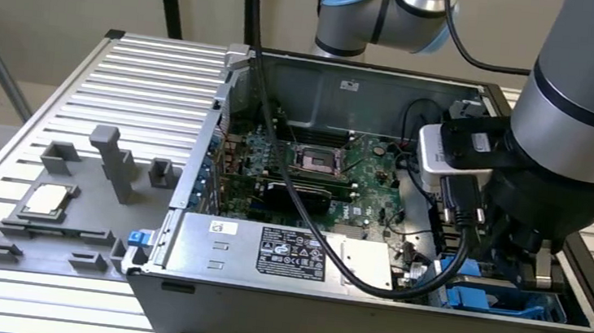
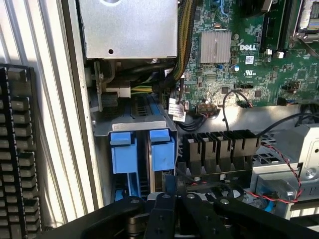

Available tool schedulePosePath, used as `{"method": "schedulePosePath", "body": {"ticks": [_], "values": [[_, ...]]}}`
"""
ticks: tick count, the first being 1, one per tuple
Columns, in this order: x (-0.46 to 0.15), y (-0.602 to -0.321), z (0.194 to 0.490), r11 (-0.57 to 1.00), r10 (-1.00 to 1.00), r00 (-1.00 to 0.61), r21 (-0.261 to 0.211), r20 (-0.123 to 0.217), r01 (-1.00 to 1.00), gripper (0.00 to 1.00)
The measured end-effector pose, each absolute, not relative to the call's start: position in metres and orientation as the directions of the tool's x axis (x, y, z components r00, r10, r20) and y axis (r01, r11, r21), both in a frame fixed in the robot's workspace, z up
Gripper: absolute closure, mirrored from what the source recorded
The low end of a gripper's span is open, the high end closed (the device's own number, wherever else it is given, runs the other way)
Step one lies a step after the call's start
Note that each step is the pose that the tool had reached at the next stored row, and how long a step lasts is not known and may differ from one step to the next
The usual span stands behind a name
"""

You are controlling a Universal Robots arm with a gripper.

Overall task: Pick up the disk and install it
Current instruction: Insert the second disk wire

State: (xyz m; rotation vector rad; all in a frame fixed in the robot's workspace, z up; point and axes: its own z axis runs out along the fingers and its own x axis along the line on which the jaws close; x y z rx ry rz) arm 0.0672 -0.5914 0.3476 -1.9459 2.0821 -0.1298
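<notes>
Down in the near corner of the open grey sheet-metal computer case [image 1: 369,321], at the exterior view's right, over the drive bay. Placed there because the bay's slots open upward and take a drive edge-on.

Black two-fingered tool [image 2: 168,191] pressed together, fingertips meeting right at the upper edge of the flat silver-grey disk in its blue plastic carrier rails [image 2: 162,149]. Seems to bear on or nip that thin edge, though hard to tell which from so steep an angle.

Disk standing upright in the bay, seated in the slot just beside a second blue plastic carrier [image 2: 123,152], with both blue tabs level under the grey metal lip. Seen from outside as a patch of blue [image 1: 477,300] low in the case beneath the arm. Judged from that: already in its slot, or very nearly home.

Well apart from the green motherboard [image 1: 309,159] and just beside the large silver box with the black label [image 1: 267,249]. Out on the ribbed metal tabletop [image 1: 118,100], untouched, the small square silver chip on its grey fixture [image 1: 45,199].
</notes>
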Motion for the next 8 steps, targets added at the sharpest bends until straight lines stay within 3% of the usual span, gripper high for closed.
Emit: {"method": "schedulePosePath", "body": {"ticks": [8], "values": [[0.0673, -0.5914, 0.3477, 0.085, -0.988, -0.047, -0.259, -0.147, -0.962, 0.89]]}}
